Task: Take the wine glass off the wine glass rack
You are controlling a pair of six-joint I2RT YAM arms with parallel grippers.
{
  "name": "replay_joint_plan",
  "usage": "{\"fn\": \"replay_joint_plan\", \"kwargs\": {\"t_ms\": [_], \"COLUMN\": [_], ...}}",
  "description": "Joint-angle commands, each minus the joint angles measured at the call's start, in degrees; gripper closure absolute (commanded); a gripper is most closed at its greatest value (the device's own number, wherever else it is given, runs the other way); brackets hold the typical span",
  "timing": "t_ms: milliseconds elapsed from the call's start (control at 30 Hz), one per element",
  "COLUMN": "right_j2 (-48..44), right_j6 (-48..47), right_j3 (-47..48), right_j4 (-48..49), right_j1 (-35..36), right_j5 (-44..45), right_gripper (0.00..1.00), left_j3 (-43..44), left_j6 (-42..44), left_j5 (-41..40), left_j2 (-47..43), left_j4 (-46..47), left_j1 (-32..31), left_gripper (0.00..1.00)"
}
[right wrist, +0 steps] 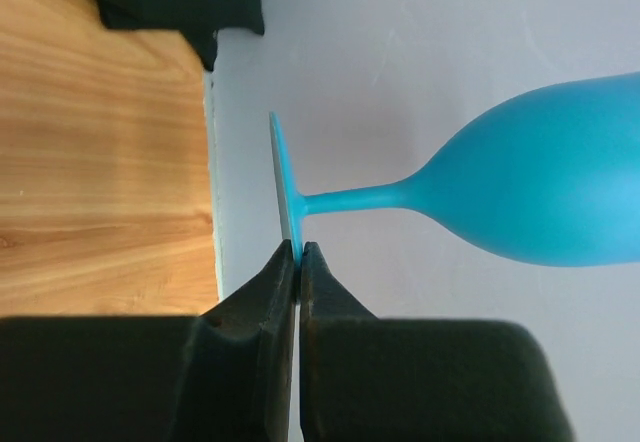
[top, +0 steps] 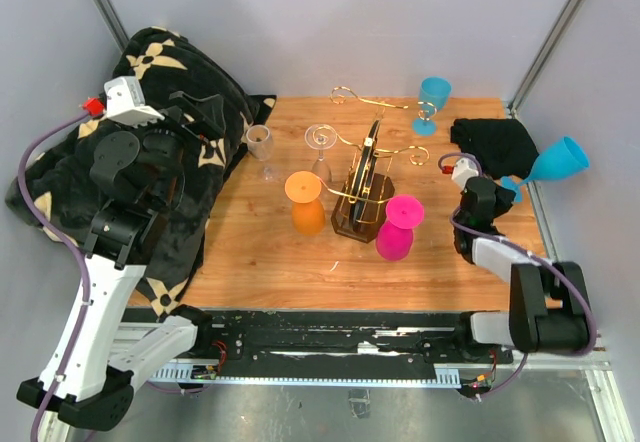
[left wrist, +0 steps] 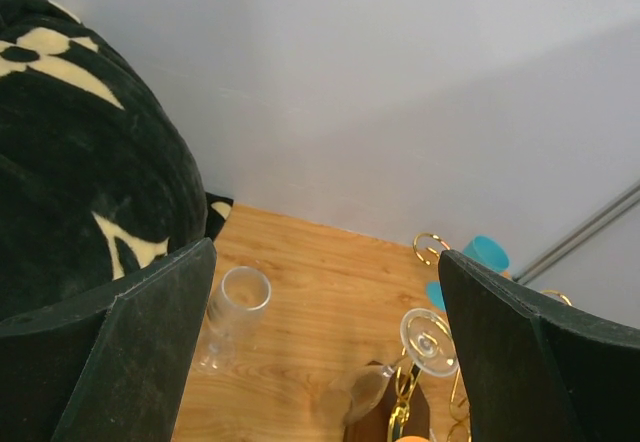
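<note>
The wine glass rack [top: 365, 174], gold wire on a dark brown base, stands mid-table. An orange glass [top: 305, 202], a pink glass [top: 398, 227] and a clear glass [top: 320, 142] hang upside down on it. My right gripper [top: 508, 188] is shut on the foot of a blue wine glass [top: 556, 160] and holds it on its side off the table's right edge, away from the rack. The right wrist view shows the fingertips [right wrist: 285, 262] pinching the foot's rim, bowl [right wrist: 545, 187] pointing right. My left gripper [left wrist: 325, 262] is open and empty, high over the blanket, left of the rack [left wrist: 400, 417].
A black patterned blanket [top: 170, 112] covers the left side. A clear glass [top: 260, 147] stands upright left of the rack. A second blue glass [top: 433, 102] is at the back. A black cloth [top: 495, 142] lies back right. Grey walls enclose the table.
</note>
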Motion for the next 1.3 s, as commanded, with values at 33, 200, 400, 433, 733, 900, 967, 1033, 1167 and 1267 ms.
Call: {"fn": "replay_joint_plan", "kwargs": {"t_ms": [33, 200, 400, 433, 733, 900, 967, 1033, 1167, 1267], "right_j2": [10.39, 22.1, 30.43, 31.86, 40.84, 45.37, 46.36, 47.44, 48.96, 49.5], "right_j6": [0.83, 1.4, 0.8, 0.43, -3.64, -3.73, -3.26, -1.47, 4.1, 8.59], "right_j3": [4.0, 8.51, 11.93, 12.66, 16.98, 18.99, 19.34, 20.21, 21.98, 23.08], "right_j4": [4.25, 5.61, 5.95, 6.58, 11.64, 13.51, 13.57, 11.35, 5.2, 0.38], "right_j1": [-1.26, -3.26, -5.65, -5.84, -5.82, -5.19, -4.64, -4.31, -4.02, -3.82], "right_j5": [11.26, 20.66, 23.14, 24.14, 27.2, 28.68, 28.8, 28.71, 27.99, 26.72], "right_gripper": [0.99, 0.99, 0.99, 0.99, 0.99, 0.99, 0.99, 0.99, 0.99, 0.97], "left_j3": [-1.1, -1.57, -3.83, -4.13, -7.22, -7.6, -8.06, -8.64, -8.62, -8.57], "left_j6": [-0.18, -0.25, -0.12, -0.16, 1.19, 2.15, 2.5, 2.7, 2.13, 2.23], "left_j5": [0.34, -0.45, -0.76, -0.71, 0.01, -0.04, 0.96, 2.77, 3.57, 2.99], "left_j2": [-2.31, -2.86, -3.81, -3.93, -5.68, -5.65, -5.44, -4.92, -3.83, -3.84], "left_j4": [1.44, 0.5, 0.96, 1.06, 3.56, 3.73, 4.55, 5.35, 5.05, 4.85], "left_j1": [0.22, 0.23, 0.24, 0.24, 0.19, 0.21, 0.23, 0.22, 0.18, 0.18], "left_gripper": [0.0, 0.0, 0.0, 0.0, 0.0, 0.0, 0.0, 0.0, 0.0, 0.0]}}
